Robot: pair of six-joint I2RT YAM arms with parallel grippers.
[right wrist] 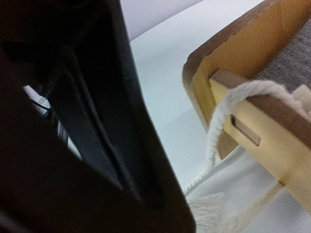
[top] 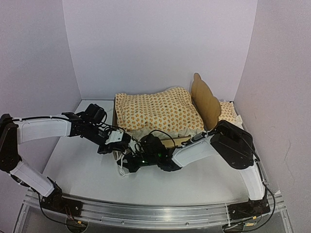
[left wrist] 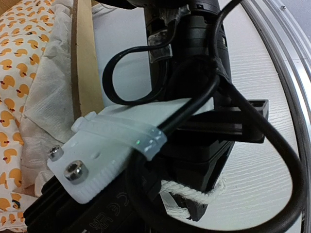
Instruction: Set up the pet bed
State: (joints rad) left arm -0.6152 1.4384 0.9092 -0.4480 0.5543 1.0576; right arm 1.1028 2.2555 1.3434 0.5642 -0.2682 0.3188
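Top external view: light plywood pet bed [top: 204,103] with cloud-shaped headboard at back middle of white table [top: 77,167], orange-patterned cushion [top: 158,110] on top. White rope [right wrist: 217,127] over frame corner. Left gripper [top: 114,146] and right gripper [top: 129,164] close together by near rail; left shut, right's jaws hidden, cannot tell.

Poss. CE mark, black housing [left wrist: 114,206].

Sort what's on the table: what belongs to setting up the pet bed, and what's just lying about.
For the job: pet bed, orange-patterned cushion lying on it, small matching pillow beside its headboard.
Can't be sorted: white cord draped over the bed's rail; purpose unclear.
Lying about: nothing seen.
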